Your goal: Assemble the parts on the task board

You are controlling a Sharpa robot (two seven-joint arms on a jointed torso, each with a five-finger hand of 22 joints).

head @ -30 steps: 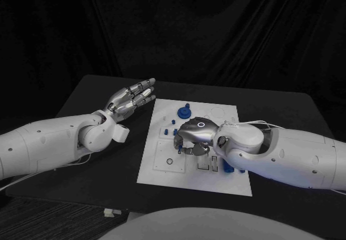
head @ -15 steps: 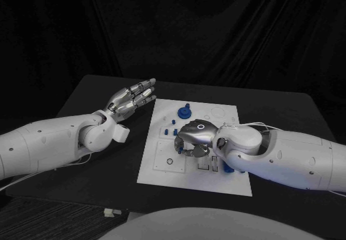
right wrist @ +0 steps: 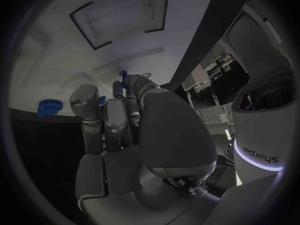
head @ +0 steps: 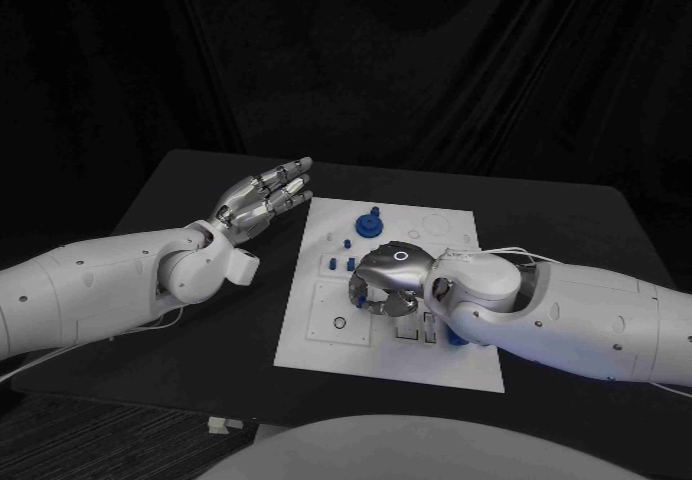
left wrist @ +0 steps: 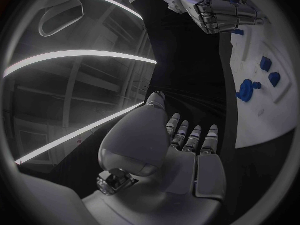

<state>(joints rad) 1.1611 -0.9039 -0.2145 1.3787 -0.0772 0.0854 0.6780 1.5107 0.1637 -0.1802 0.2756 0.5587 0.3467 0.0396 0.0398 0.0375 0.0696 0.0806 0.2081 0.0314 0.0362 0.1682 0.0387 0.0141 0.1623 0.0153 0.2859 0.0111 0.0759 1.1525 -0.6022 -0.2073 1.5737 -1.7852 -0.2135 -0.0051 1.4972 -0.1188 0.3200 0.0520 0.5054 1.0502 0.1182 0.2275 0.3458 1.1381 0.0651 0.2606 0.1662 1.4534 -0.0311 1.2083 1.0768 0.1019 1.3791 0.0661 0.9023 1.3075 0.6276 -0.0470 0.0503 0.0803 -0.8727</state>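
As seen from the head view, the white board [head: 378,300] lies in the middle of the black table [head: 173,210], with small blue parts spread over it. A larger blue part [head: 371,221] stands near the board's far edge, and several small blue pegs [head: 338,264] stand just nearer than it, left of the right hand. The right hand [head: 387,283] is palm down over the board's middle, fingers curled in toward the surface; whether they pinch a part cannot be told, since the hand hides what lies under it. Another blue part [head: 457,338] shows at the board's right side, close under the right forearm. The left hand [head: 265,198] is raised beside the board's far left corner, apart from it, fingers straight and spread, holding nothing.

From the left wrist view, the left hand [left wrist: 178,150] shows its flat palm and extended fingers, with nothing between them. Beyond it lies the board [left wrist: 265,80], carrying the larger blue part [left wrist: 246,90] and two smaller blue pieces [left wrist: 269,70]. The right hand [left wrist: 224,12] appears curled over the board further off.

From the right wrist view, the right hand [right wrist: 122,130] points its bent fingers at the board [right wrist: 56,70]. A slim blue part [right wrist: 123,80] shows at the fingertips; contact cannot be confirmed. A round blue part [right wrist: 48,107] sits on the board beside the hand.
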